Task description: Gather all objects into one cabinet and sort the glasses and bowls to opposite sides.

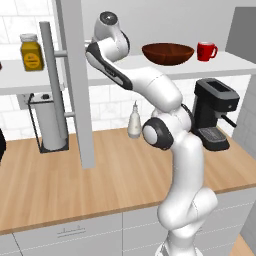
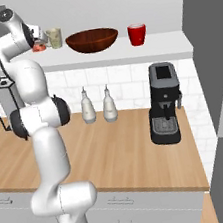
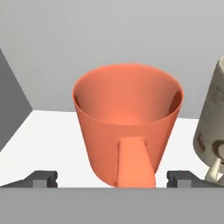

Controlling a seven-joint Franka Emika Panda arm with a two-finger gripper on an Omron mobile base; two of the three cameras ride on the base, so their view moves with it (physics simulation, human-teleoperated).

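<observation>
hand view: salmon-orange cup (image 3: 127,118) stands between the open end effector (image 3: 112,178) fingertips

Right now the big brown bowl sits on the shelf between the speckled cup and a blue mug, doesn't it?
Not quite: the mug is red, not blue. The right base view shows the brown bowl on the shelf between the speckled cup and that red mug.

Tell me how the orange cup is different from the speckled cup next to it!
The orange cup is plain salmon-orange all over; the speckled cup is beige with brown marks. The orange cup sits straight ahead between the open end effector tips; the speckled cup stands off to one side. Both stand upright on the white shelf.
</observation>
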